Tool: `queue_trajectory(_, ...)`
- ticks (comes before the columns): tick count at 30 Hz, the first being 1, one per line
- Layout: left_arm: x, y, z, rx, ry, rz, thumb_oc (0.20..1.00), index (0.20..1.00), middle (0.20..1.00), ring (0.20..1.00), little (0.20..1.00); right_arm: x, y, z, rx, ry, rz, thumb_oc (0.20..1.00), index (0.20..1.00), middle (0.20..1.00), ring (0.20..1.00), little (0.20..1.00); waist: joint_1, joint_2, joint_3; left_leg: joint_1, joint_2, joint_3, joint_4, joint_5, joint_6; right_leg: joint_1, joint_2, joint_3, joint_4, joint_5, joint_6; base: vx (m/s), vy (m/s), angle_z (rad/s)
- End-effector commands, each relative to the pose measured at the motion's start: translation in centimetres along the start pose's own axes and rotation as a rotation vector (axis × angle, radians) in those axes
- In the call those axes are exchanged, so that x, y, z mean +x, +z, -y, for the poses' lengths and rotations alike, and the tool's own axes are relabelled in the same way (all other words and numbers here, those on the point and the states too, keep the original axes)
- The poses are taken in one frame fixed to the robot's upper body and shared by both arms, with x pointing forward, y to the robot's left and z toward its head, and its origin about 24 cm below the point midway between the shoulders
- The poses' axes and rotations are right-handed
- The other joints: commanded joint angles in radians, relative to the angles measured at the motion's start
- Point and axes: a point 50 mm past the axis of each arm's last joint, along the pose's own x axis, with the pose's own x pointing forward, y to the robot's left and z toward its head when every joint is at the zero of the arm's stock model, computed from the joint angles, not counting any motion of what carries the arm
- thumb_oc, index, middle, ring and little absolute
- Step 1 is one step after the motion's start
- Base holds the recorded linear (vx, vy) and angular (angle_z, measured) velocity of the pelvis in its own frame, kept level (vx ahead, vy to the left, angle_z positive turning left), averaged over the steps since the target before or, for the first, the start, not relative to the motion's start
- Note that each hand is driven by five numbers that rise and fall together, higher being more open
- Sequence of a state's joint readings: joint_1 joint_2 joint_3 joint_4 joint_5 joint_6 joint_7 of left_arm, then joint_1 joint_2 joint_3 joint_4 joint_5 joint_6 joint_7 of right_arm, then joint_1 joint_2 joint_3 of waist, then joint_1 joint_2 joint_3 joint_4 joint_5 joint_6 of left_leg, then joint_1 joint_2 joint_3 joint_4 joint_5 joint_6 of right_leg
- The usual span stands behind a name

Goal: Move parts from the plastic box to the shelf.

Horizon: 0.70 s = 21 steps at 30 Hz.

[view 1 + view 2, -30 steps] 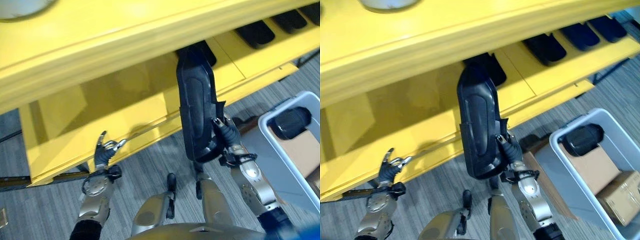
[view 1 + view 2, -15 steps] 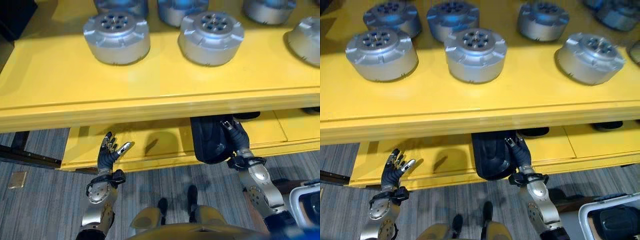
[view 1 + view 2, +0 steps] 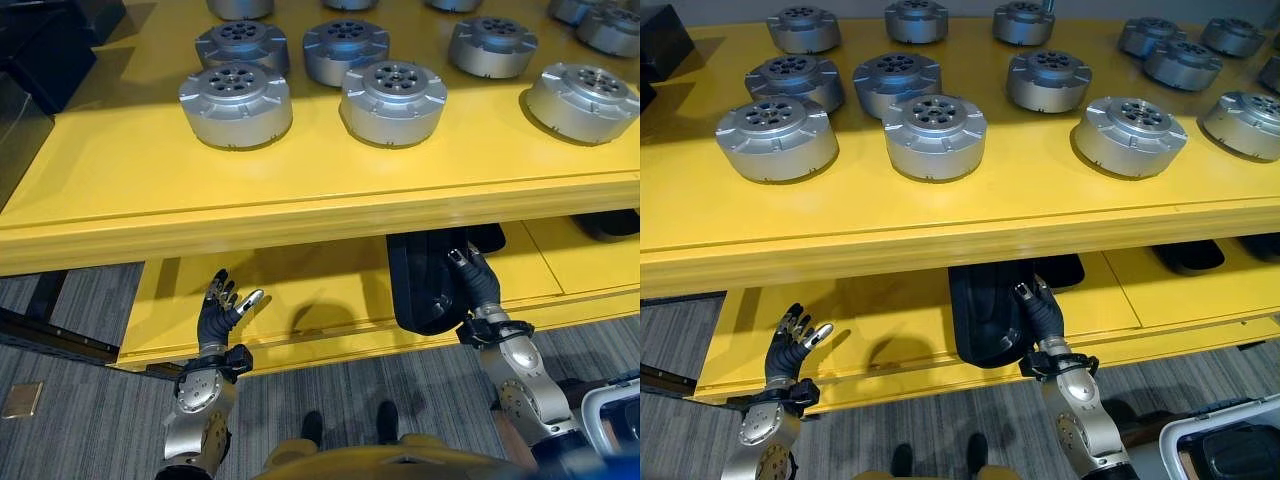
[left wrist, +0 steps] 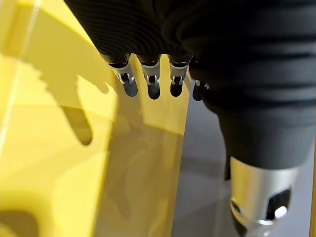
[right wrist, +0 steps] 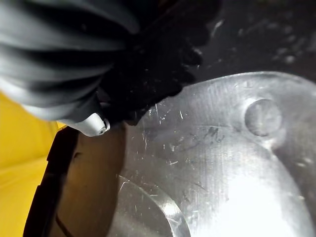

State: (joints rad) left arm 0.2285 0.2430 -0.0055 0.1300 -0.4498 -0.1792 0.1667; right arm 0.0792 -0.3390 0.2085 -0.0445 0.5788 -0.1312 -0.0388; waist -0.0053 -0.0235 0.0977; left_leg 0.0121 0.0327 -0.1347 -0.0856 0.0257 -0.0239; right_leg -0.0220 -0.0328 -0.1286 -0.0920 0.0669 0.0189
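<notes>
My right hand (image 3: 1044,322) is shut on a long black plastic part (image 3: 982,312), gripping its right edge. The part stands tilted on the lower yellow shelf (image 3: 900,305), its upper end hidden under the top shelf's front edge (image 3: 940,245). In the right wrist view the part's glossy surface (image 5: 222,163) lies close against the hand's dark cover (image 5: 59,54). My left hand (image 3: 221,312) is open, fingers spread, held up before the lower shelf's left part, holding nothing; its fingers (image 4: 153,85) show over the yellow surface. The plastic box's pale rim (image 3: 1225,408) sits at the lower right.
Several round silver metal parts (image 3: 236,103) stand on the top shelf. More black parts (image 3: 1188,255) lie on the lower shelf to the right of the held one. Another dark part (image 3: 1240,455) lies in the box. Grey carpet (image 3: 80,420) runs below the shelf.
The camera has tilted up, bringing the top shelf into view. The black part's upper end has gone in under the top shelf. My left hand stays raised and open.
</notes>
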Motion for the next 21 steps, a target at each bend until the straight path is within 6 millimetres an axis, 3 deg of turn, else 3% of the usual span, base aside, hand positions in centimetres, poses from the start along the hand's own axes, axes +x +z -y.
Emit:
queue_trajectory(1, 0.8, 1.5, 0.1, 0.019, -0.044, 0.070, 1.000, 1.000, 1.000, 1.000, 1.000, 1.0, 3.9, -1.2, 0.011, 0.088, 0.193, 0.200, 0.200, 0.200, 0.200, 0.200, 0.011, -0.020, -0.039, -0.042, 0.040, -0.071, -0.001, 0.021, -0.051, -0.037, -0.049, -0.059, 0.149, -0.106, 0.033, -0.02, -0.080, 0.36)
queue_trajectory(4, 1.0, 1.6, 0.6, 0.008, -0.057, 0.074, 1.000, 1.000, 1.000, 1.000, 1.000, 1.7, 4.5, -1.6, -0.005, 0.106, 0.217, 0.200, 0.200, 0.200, 0.200, 0.200, 0.017, -0.015, -0.023, -0.070, 0.037, -0.106, 0.003, 0.042, -0.061, -0.044, -0.047, -0.088, 0.170, -0.123, 0.022, -0.06, -0.072, 0.58)
queue_trajectory(7, 1.4, 1.8, 1.5, -0.016, -0.087, 0.080, 1.000, 1.000, 1.000, 1.000, 1.000, 2.9, 5.3, -2.4, -0.020, 0.134, 0.251, 0.200, 0.200, 0.200, 0.200, 0.200, 0.045, -0.030, 0.039, -0.167, -0.012, -0.152, 0.154, 0.018, -0.068, -0.063, -0.072, -0.104, 0.205, -0.134, 0.009, -0.11, -0.026, 0.63)
queue_trajectory(9, 1.5, 2.0, 2.2, -0.019, -0.123, 0.078, 1.000, 1.000, 1.000, 1.000, 1.000, 3.1, 5.5, -2.0, -0.017, 0.100, 0.265, 0.200, 0.200, 0.200, 0.200, 0.200, 0.046, -0.025, 0.051, -0.195, 0.031, -0.086, 0.133, 0.046, -0.064, -0.052, -0.096, -0.135, 0.218, -0.140, 0.024, -0.01, 0.135, 0.34)
queue_trajectory(10, 1.6, 1.9, 2.5, -0.018, -0.135, 0.075, 1.000, 1.000, 1.000, 1.000, 1.000, 3.4, 5.5, -2.1, -0.026, 0.088, 0.263, 0.200, 0.200, 0.200, 0.200, 0.200, 0.040, -0.007, 0.043, -0.193, 0.062, -0.038, 0.097, 0.057, -0.057, -0.050, -0.106, -0.148, 0.230, -0.142, 0.038, 0.16, 0.291, 0.39)
queue_trajectory(11, 1.6, 1.8, 2.3, -0.005, -0.131, 0.073, 1.000, 1.000, 1.000, 1.000, 1.000, 3.8, 5.2, -2.7, -0.010, 0.093, 0.255, 0.200, 0.200, 0.200, 0.200, 0.200, 0.046, 0.005, 0.034, -0.182, 0.042, -0.060, 0.097, 0.046, -0.049, -0.044, -0.111, -0.131, 0.231, -0.143, 0.041, 0.15, 0.248, 0.51)
queue_trajectory(13, 1.7, 2.4, 2.3, 0.004, -0.140, 0.096, 1.000, 1.000, 1.000, 1.000, 1.000, 4.3, 5.6, -3.1, 0.012, 0.094, 0.273, 0.200, 0.200, 0.200, 0.200, 0.200, 0.050, 0.004, 0.033, -0.181, 0.028, -0.037, 0.116, 0.027, -0.037, -0.034, -0.127, -0.134, 0.238, -0.151, 0.043, 0.16, 0.183, -0.05)
queue_trajectory(16, 2.3, 3.5, 2.5, 0.024, -0.149, 0.139, 1.000, 1.000, 1.000, 1.000, 1.000, 6.2, 7.4, -5.4, 0.028, 0.145, 0.337, 0.200, 0.200, 0.200, 0.200, 0.200, 0.072, -0.004, 0.064, -0.211, 0.006, -0.005, 0.185, -0.014, -0.015, -0.066, -0.155, -0.108, 0.266, -0.151, 0.046, 0.03, 0.132, -0.27)
queue_trajectory(21, 3.7, 6.6, 4.9, 0.028, -0.228, 0.259, 1.000, 1.000, 1.000, 1.000, 1.000, 8.6, 12.5, -8.8, 0.028, 0.207, 0.511, 0.200, 0.200, 0.200, 0.200, 0.200, 0.090, -0.008, 0.149, -0.351, -0.014, 0.033, 0.337, -0.060, -0.018, -0.196, -0.176, -0.073, 0.365, -0.161, 0.042, -0.11, 0.086, -0.25)
